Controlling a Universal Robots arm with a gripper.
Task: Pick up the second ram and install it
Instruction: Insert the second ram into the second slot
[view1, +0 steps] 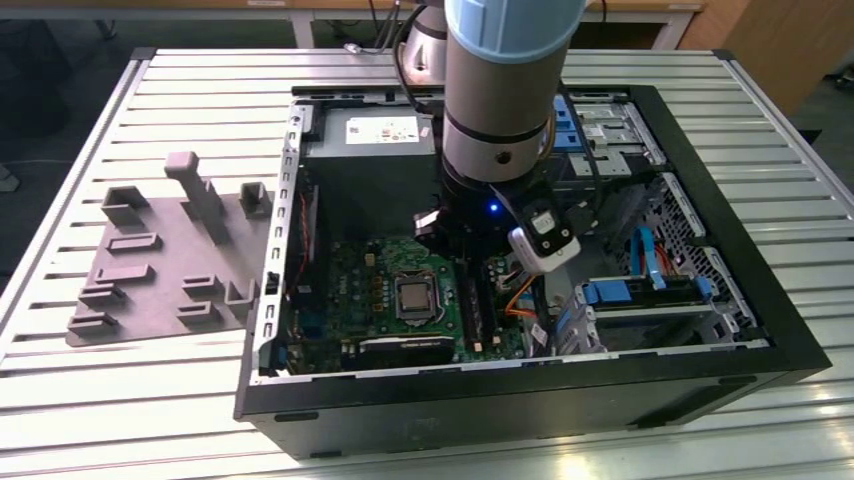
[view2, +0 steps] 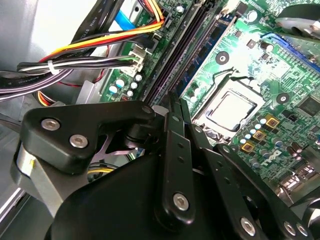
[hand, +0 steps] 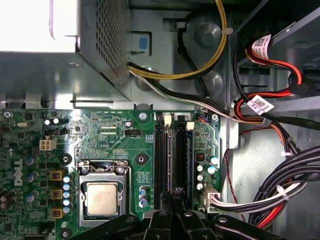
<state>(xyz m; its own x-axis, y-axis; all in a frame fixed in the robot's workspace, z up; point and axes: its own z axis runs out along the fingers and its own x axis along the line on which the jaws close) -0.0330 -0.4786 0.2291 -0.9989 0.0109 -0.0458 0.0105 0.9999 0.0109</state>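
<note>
My gripper (hand: 175, 194) is down inside the open computer case (view1: 747, 345), over the green motherboard (hand: 107, 132). Its fingers (view2: 172, 107) stand pressed close together, and their tips sit at the near end of the long black memory slots (hand: 161, 155). From the tips a dark narrow strip (view2: 177, 60) runs along the slot line. I cannot tell whether that strip is the second ram or a slot. Two white latches (hand: 190, 126) mark the slots' far end. In the exterior view the arm's wrist (view1: 501, 215) covers this spot.
The processor socket (hand: 101, 197) lies beside the slots. Bundled cables (hand: 280, 190) hang on the slots' other side, and the metal power supply box (hand: 60, 45) sits beyond them. A grey fixture plate (view1: 167, 260) rests on the slatted table at the exterior view's left.
</note>
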